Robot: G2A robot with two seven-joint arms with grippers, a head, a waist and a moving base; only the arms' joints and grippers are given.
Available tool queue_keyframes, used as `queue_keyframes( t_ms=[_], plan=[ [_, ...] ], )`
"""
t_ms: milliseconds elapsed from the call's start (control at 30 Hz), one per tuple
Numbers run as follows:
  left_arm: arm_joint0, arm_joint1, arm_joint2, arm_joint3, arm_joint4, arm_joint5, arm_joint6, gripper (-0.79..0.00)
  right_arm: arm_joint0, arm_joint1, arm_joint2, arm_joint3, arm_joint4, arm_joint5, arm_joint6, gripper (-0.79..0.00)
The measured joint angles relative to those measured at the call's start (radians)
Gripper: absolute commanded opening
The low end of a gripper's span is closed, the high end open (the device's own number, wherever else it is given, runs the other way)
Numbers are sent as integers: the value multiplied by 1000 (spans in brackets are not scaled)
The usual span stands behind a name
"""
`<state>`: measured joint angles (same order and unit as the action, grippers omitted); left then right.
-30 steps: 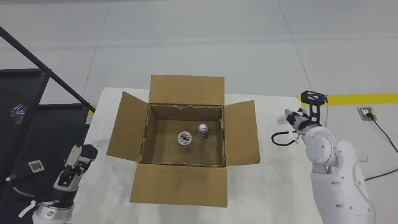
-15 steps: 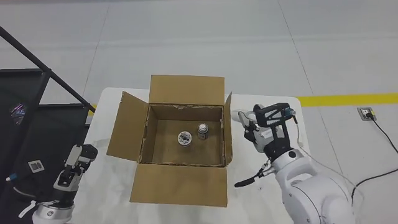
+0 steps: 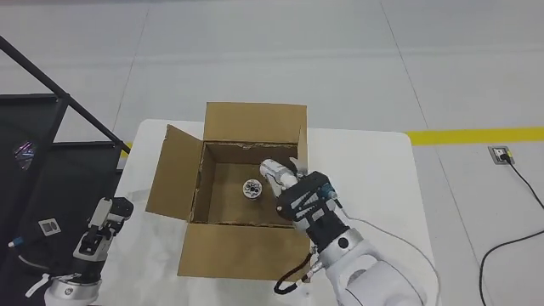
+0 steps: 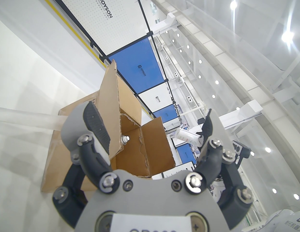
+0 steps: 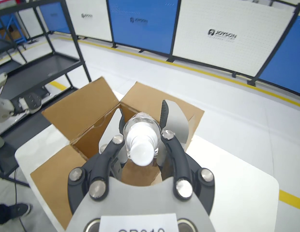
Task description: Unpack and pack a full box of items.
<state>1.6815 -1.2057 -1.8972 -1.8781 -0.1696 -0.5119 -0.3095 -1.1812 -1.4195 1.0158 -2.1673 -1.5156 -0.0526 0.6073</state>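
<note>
**Box**: open cardboard carton in the middle of the tabletop. The near, far and left flaps are folded out, and the right flap seems to stand nearly upright. Inside we make out one round spoked piece on the floor, left of centre, and one small capped bottle toward the far wall.

**Clear bottle**, white cap: clamped in the right hand, cap toward the wrist. It is held above the right half of the box opening.

**Left hand**: jaws wide apart and holding nothing, by the near left edge of the tabletop, apart from the box.

**Risks, as we judge them:**
- The right flap stands just beside the loaded hand, so a descent may catch it and drag the box.
- The clear bottle hangs close over the small capped bottle, and lowering it there could topple that one.
- The grip is on a smooth round body, which may slip or twist on contact.
</note>
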Motion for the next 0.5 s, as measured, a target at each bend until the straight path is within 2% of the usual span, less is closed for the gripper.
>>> queue_keyframes(
  t_ms=[67, 133, 267, 500],
  plan=[
    [0, 0, 0, 0, 0, 0, 0, 0, 35, -5, -26, 39, -9, -15, 75, -785],
    [0, 0, 0, 0, 0, 0, 0, 0, 80, -11, -47, 84, -55, 11, 150, -785],
    [0, 0, 0, 0, 0, 0, 0, 0, 120, -22, -48, 98, -119, 85, 212, -785],
    [0, 0, 0, 0, 0, 0, 0, 0, 34, -12, 81, -20, -241, 179, 291, -785]
  ],
)
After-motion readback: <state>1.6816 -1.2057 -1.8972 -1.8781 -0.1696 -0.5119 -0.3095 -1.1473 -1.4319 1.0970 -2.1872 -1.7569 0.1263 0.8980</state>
